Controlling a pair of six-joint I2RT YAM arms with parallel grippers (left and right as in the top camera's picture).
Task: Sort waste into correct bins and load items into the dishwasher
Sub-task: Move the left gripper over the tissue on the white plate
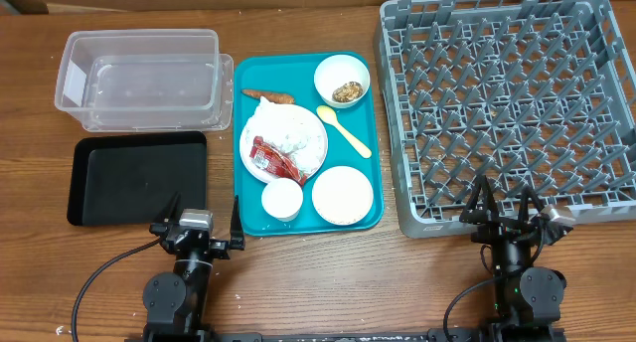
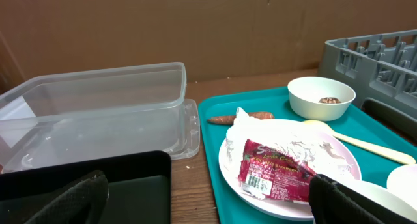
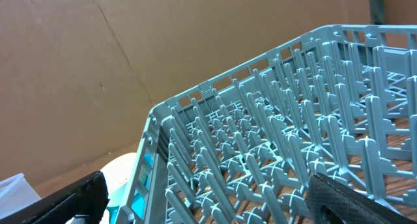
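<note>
A white plate (image 1: pixel 310 148) on the teal tray (image 1: pixel 370 113) holds a crumpled white napkin (image 1: pixel 278 126) and a red snack wrapper (image 1: pixel 274 159); both also show in the left wrist view, the wrapper (image 2: pixel 273 170) nearest. An orange carrot (image 1: pixel 268 95) lies behind the plate. A bowl with brown scraps (image 1: pixel 342 82), a yellow spoon (image 1: pixel 344 131), a second bowl (image 1: pixel 343 195) and a small cup (image 1: pixel 281 199) are on the tray. The clear tub (image 1: pixel 139 76) and black tray (image 1: pixel 135 177) stand left. The grey rack (image 1: pixel 512 103) stands right. My left gripper (image 1: pixel 197 227) and right gripper (image 1: pixel 507 211) are open and empty near the front edge.
The rack's near corner (image 3: pixel 159 116) fills the right wrist view, with a white dish edge (image 3: pixel 124 168) left of it. A brown cardboard wall (image 2: pixel 195 22) stands behind the table. Bare wood lies between the black tray and the teal tray (image 2: pixel 192 185).
</note>
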